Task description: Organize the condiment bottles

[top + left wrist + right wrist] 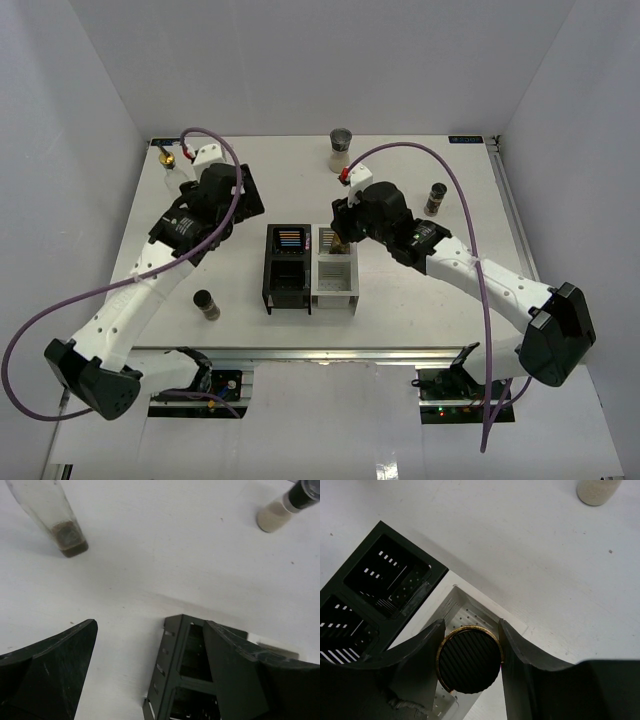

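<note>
The left arm (pixel 140 290) stretches forward along its own side, the left tool (pixel 150 625) spread wide with nothing between its fingers, while the right arm (pixel 480 275) angles inward toward the middle, the right tool (pixel 471 630) aimed downward and clamped on a gold-rimmed bottle (pixel 470 660).

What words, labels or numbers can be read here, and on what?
No text is legible.
Small blue mark at the white table's far edge: too small to read.
Striped coloured card in the black plastic rack: blurred, no letters discernible.

Spouted bottle (pixel 168 157), beige shaker (pixel 340 150), two dark jars (pixel 435 198) (pixel 207 304) stand apart; gold-rimmed bottle (pixel 469 659) held.
</note>
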`<state>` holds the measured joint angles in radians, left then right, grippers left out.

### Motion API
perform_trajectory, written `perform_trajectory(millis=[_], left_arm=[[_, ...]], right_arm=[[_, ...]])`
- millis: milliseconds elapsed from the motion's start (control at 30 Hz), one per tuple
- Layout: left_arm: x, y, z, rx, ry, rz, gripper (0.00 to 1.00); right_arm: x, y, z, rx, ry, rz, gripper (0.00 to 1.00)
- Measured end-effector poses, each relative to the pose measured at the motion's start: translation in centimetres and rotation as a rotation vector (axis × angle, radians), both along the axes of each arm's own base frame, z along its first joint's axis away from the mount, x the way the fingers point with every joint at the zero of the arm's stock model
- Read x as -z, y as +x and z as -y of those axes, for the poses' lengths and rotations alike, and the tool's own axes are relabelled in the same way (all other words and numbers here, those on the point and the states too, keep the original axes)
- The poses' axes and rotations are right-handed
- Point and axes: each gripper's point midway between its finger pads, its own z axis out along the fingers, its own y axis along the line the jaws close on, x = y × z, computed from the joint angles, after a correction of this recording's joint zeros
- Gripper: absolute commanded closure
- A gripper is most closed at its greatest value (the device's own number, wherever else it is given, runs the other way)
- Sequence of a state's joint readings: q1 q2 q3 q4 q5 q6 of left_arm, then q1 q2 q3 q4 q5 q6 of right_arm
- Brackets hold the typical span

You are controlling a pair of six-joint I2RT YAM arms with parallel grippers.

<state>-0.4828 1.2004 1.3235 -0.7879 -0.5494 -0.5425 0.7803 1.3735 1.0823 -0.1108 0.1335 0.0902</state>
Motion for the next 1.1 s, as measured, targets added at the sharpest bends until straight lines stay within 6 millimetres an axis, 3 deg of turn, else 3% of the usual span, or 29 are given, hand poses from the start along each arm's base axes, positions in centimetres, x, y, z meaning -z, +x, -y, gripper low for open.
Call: perform_trajectory(millis=[233, 367, 567, 800, 1100], left_arm=[[0.0, 2.8, -4.9, -0.116, -0.011, 0.045, 0.02], [1.0, 3.7, -7.2, -0.157, -0.004, 0.054, 0.02], [2.6, 4.5, -9.8, -0.203, 0.002, 0.073, 0.02], [2.2, 5.3, -11.5, -0.221, -0.005, 0.123, 0.02], [1.8, 6.2, -11.8, -0.202, 0.005, 0.149, 0.02]], right_arm=[[0.6, 0.5, -0.5, -0.010, 0.027, 0.047, 0.88], [1.7, 0.4, -0.5, -0.020, 0.020, 0.049, 0.78], [1.6, 0.8, -1.0, -0.035, 0.030, 0.077, 0.57], [1.6, 0.9, -1.6, -0.050, 0.029, 0.096, 0.46], [2.0, 0.5, -2.3, -0.067, 0.009, 0.103, 0.34]])
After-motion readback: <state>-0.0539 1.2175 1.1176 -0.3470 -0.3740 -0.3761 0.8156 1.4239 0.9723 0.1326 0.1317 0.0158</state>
